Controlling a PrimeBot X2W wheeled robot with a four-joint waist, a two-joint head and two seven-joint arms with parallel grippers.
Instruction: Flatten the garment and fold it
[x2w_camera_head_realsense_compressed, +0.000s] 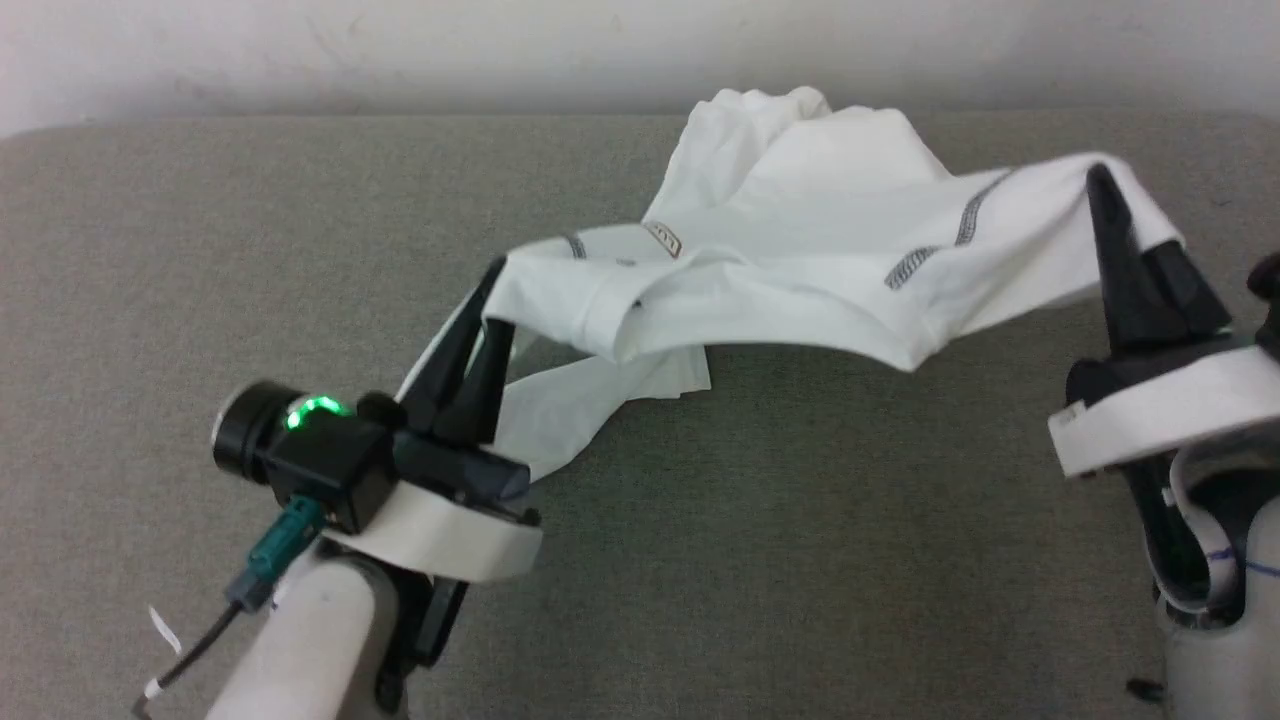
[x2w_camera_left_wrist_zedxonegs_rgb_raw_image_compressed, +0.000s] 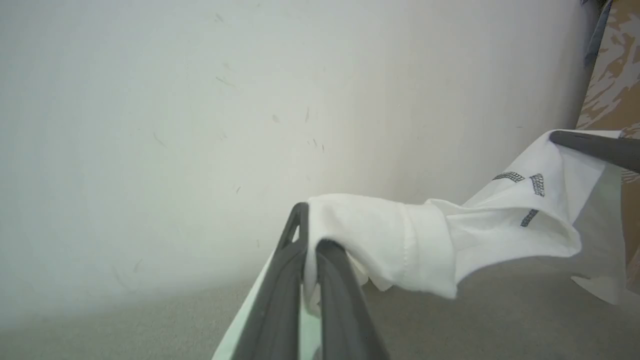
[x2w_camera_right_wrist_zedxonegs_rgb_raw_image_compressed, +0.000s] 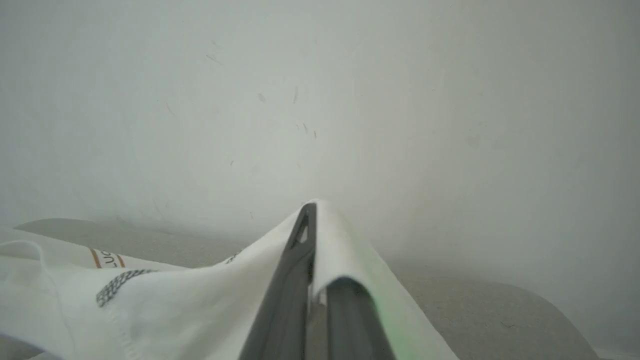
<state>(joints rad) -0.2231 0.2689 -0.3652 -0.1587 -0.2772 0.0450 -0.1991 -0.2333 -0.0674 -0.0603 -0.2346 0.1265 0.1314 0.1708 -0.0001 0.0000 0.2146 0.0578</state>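
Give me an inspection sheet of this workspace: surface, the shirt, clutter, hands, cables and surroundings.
Surface: grey fabric-covered table.
Job's things: white shirt, raised between both hands, sagging in the middle, one sleeve trailing down to the table.
Clutter: nothing seen.
Hands: left hand shut on one end of the shirt; right hand shut on the opposite end.
Cables: dark cable with a teal plug at the left wrist, apart from the shirt.
Surroundings: pale scuffed wall behind; brown patterned panel to one side.
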